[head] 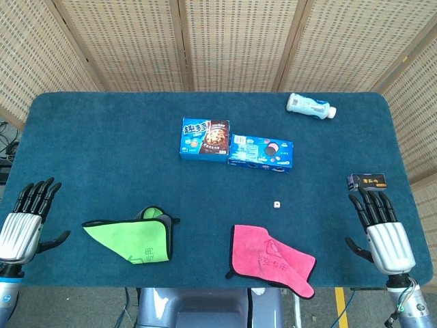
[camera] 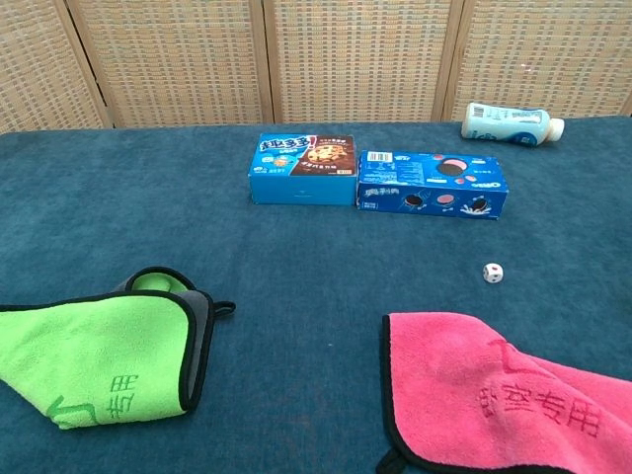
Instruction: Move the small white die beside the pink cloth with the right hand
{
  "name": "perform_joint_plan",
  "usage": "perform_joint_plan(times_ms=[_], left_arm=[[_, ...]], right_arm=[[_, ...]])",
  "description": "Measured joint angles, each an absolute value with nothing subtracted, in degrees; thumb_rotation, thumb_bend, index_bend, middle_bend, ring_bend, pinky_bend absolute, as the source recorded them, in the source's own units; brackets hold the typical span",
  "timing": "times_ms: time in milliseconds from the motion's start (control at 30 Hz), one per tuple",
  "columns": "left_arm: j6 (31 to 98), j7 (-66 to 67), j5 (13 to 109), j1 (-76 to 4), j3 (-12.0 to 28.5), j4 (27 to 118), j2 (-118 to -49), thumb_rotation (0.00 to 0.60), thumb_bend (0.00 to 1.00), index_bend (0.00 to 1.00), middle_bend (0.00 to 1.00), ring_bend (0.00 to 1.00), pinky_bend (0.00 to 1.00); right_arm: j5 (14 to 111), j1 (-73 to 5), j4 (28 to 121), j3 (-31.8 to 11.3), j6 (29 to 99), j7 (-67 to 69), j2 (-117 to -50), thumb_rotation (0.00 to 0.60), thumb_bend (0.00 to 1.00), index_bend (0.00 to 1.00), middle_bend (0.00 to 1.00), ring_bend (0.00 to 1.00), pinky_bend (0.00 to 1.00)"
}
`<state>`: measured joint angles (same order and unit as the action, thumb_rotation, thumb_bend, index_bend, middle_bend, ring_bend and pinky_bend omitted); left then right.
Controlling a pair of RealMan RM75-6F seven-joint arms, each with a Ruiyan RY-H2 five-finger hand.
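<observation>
While both hands hover above the near corners of the table [head: 102, 143], nothing is held: the right hand [head: 382, 229] is held flat with fingers extended and slightly apart, and the left hand [head: 24, 222] mirrors it, leaving the middle unobstructed. Between them at the near edge lie a green cloth [head: 133, 239] on the left and the pink cloth [head: 270, 258] right of centre. Just beyond the pink cloth sits the small white die [head: 276, 204], apart from its far edge and well left of the right hand, slightly farther away. Farther still stand two blue snack boxes [head: 235, 145]; a bottle [head: 311, 106] lies at the far right.
</observation>
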<state>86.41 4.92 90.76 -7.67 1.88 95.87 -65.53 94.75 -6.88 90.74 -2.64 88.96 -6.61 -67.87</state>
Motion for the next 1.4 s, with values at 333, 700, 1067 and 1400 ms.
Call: perform_joint_plan(times_ms=[333,700,1067,1400], left_arm=[[86.27,5.08,90.9,-7.78,1.91,96.36,-65.49,0.6,0.2,0.0,0.0,0.0,0.0],[86.08,5.19,90.92,-7.86,1.8,96.69,-65.37,0.6,0.2,0.0,0.0,0.0,0.0],[86.01,4.81,90.97,-7.95,1.82,96.66,-65.31,0.6,0.2,0.0,0.0,0.0,0.0],[86.15,4.64,90.9,-7.91,1.88,96.6,-65.26,0.6,0.2,0.0,0.0,0.0,0.0]], right_arm=[[94.18,-6.9,90.5,-2.61,88.33,-7.12,-67.96,0.6,0.26,0.0,0.0,0.0,0.0],[95.26,-6.98,89.47,-2.97,89.71,-6.31,-68.82,0.6,0.26,0.05,0.0,0.0,0.0],[96.23,-8.97,89.92,-3.98,88.55,-6.78,-70.21,0.6,0.26,0.13,0.0,0.0,0.0],[92.8,-14.87,93.4,-7.23,80.19,-11.58,-70.97,0.6,0.26,0.23,0.0,0.0,0.0]])
